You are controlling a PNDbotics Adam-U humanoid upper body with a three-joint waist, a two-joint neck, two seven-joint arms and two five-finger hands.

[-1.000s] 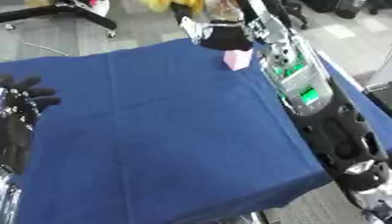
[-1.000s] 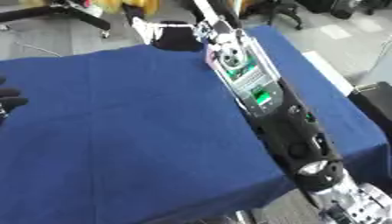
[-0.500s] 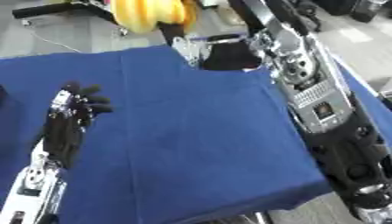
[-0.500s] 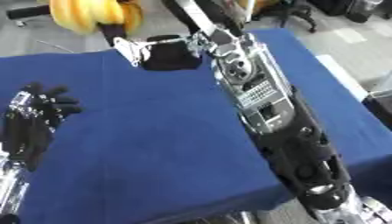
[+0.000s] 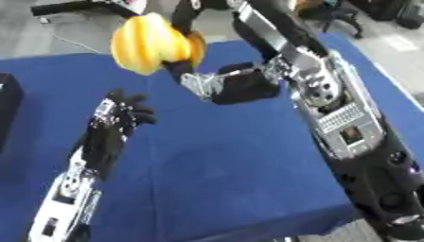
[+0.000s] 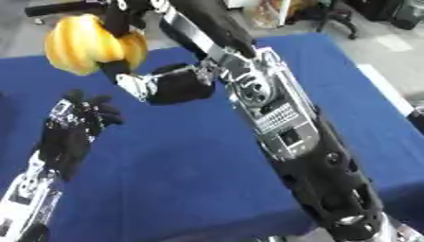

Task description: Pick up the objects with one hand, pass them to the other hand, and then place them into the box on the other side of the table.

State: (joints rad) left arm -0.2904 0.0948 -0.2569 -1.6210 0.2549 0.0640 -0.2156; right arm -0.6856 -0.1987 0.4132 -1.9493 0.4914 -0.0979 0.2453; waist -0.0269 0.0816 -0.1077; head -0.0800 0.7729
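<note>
Yellow object [image 5: 153, 42] at 11 o'clock in the left eye view: rounded, lobed, glossy yellow-orange with lengthwise ridges, looks like a bunch of bananas or a small squash, can't tell which. It is raised off the blue tablecloth [image 5: 240, 160], held at its right side by the right hand [image 5: 222, 85], whose dark fingers curl against it; a dark finger crosses its top at 12. Right arm [image 5: 348, 127] runs from 5 o'clock up to centre, black with silver joints and a grey panel. Left hand [image 5: 116, 116] at 9 o'clock, below the object and apart from it, fingers pointing right, slightly spread and relaxed, holding nothing. Dark box [image 5: 6, 111] edge at far 9 o'clock, on the cloth.
</note>
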